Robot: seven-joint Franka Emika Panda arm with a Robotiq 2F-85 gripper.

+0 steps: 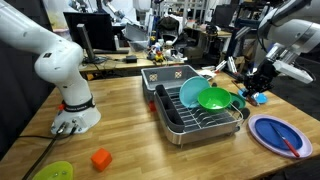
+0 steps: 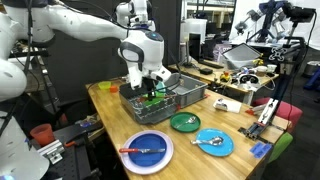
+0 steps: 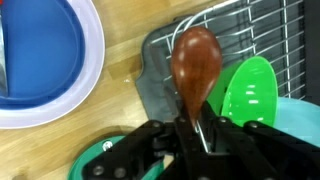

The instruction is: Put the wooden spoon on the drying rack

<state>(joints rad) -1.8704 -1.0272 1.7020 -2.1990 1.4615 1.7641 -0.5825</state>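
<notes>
In the wrist view the wooden spoon (image 3: 196,60) points away from me, its dark oval bowl hanging over the corner of the drying rack's black tray (image 3: 150,80). My gripper (image 3: 195,132) is shut on the spoon's handle. The drying rack shows in both exterior views (image 1: 200,125) (image 2: 180,97) with a green bowl (image 1: 213,98) (image 3: 250,95) and a teal bowl (image 1: 190,92) in it. My gripper (image 2: 148,84) hovers at the rack's end nearest the blue plate (image 1: 256,80). The spoon is small but can be made out in the first exterior view.
A blue plate (image 1: 270,135) (image 2: 148,152) (image 3: 40,60) with a short red utensil lies beside the rack. A green plate (image 2: 184,122) and a light blue plate (image 2: 215,143) lie nearby. An orange block (image 1: 100,158) and a yellow-green bowl (image 1: 52,172) sit near the table's front.
</notes>
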